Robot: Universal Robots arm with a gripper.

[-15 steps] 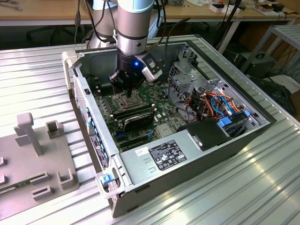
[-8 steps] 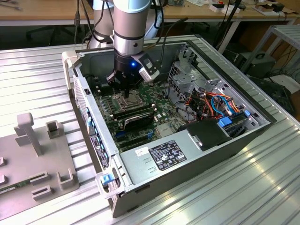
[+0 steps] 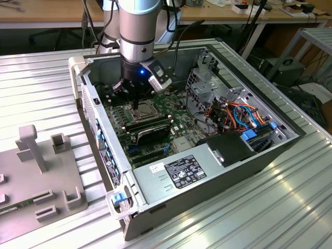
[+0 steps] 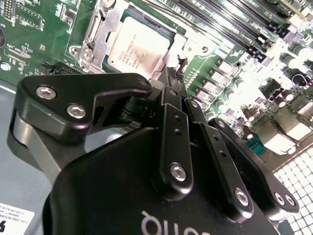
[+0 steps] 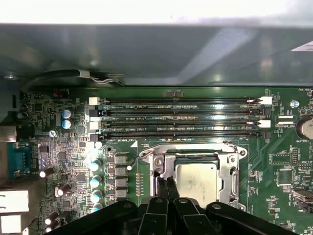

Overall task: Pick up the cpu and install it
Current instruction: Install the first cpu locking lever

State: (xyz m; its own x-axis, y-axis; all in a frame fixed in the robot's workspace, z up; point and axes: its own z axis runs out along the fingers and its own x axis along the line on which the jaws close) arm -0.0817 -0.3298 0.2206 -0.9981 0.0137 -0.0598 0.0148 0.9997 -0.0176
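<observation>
The cpu [image 5: 196,182], a silvery-tan square chip, lies flat inside the metal-framed socket [image 5: 229,169] on the green motherboard. In the second wrist view the cpu [image 4: 138,49] shows just beyond my fingertips. My gripper [image 5: 167,183] is shut, its two black fingers pressed together with nothing visible between them. Its tips hang at the socket's edge beside the chip; I cannot tell if they touch the frame. In the exterior view the gripper [image 3: 136,102] reaches down into the open computer case [image 3: 290,136] over the board.
Several long black memory slots [image 5: 181,117] run parallel beside the socket. A thin wire lever [image 5: 142,153] bends along the socket's rim. A grey power supply [image 3: 176,171] occupies the case's near side, and a bundle of coloured cables [image 3: 241,111] lies toward its right end. A grey fixture [image 3: 36,171] stands on the ribbed table.
</observation>
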